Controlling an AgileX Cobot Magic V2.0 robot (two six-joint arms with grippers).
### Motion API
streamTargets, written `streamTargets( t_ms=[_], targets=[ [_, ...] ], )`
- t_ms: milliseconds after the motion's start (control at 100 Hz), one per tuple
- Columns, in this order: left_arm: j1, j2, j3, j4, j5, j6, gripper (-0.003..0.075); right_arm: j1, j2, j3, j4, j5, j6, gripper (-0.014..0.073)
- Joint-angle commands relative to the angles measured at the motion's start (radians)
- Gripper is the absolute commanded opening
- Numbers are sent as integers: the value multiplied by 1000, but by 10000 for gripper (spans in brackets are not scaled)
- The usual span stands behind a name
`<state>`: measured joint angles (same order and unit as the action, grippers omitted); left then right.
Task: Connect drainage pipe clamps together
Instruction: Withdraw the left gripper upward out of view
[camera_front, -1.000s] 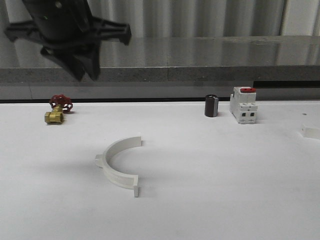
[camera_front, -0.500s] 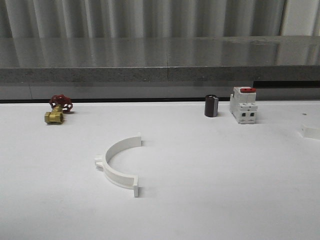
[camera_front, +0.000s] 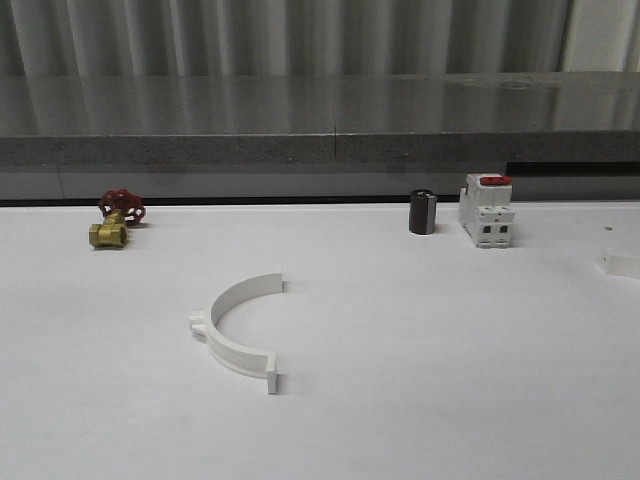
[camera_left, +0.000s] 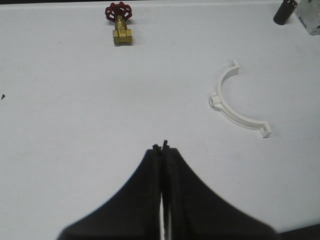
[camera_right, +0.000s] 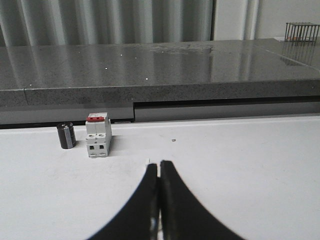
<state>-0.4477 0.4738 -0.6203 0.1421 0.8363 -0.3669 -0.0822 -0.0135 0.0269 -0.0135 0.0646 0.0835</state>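
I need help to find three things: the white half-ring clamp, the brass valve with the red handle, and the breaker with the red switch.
white half-ring clamp (camera_front: 222, 335), front view, on the curved band near its outer lug.
brass valve (camera_left: 120, 36), left wrist view, on the brass body.
breaker (camera_right: 97, 140), right wrist view, on its white front face.

The table is holding one pipe clamp half-ring (camera_front: 237, 326), one brass valve (camera_front: 115, 219), one black cylinder (camera_front: 422, 212), one breaker (camera_front: 487, 211), one white block (camera_front: 622, 264).

A workshop or test lab: a plain white bench (camera_front: 450, 380) backed by a grey stone ledge (camera_front: 320, 120) and corrugated metal wall (camera_front: 300, 35). Along the far edge lie hardware parts: brass valve (camera_front: 115, 220), black cylinder (camera_front: 422, 212), breaker (camera_front: 487, 210).
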Motion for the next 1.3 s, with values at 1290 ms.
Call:
streamTargets(
  t_ms=[1290],
  targets=[
    [4,-368,111,20,-45,-68,-20,3,666,-686,-10,696,-6,-49]
  ],
)
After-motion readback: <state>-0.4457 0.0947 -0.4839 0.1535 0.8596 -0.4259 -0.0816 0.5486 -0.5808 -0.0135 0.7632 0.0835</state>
